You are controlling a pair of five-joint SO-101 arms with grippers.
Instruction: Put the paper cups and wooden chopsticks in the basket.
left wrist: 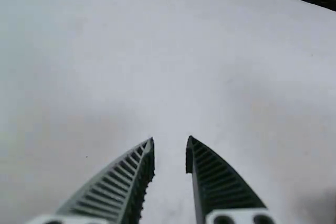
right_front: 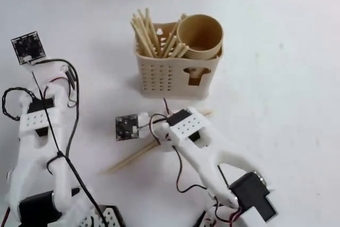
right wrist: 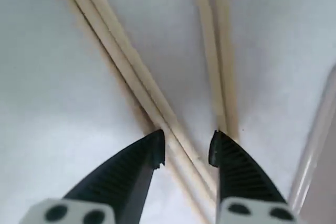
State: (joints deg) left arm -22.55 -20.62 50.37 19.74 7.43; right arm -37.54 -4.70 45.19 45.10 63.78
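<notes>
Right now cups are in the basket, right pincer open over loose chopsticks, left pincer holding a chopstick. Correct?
Not quite. The left pincer is open and empty over the bare table, as the left wrist view shows. The rest holds.

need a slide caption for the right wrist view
Open right gripper poised over a pair of wooden chopsticks lying on the table.

Basket (right_front: pixel 172 75) sits mid-table (right_front: pixel 287 78), toward the far edge. Inside it, wooden chopsticks (right_front: pixel 150 34) stand in the left part and stacked paper cups (right_front: pixel 201 36) in the right. Loose chopsticks (right_front: pixel 130 157) lie slanted on the table in front of the basket. Right claw (right wrist: pixel 186 148) is over them, astride one pair (right wrist: pixel 126 72), with a second pair (right wrist: pixel 215 51) just beside. Left claw (left wrist: pixel 169 156) is over bare table, well left of the basket.
</notes>
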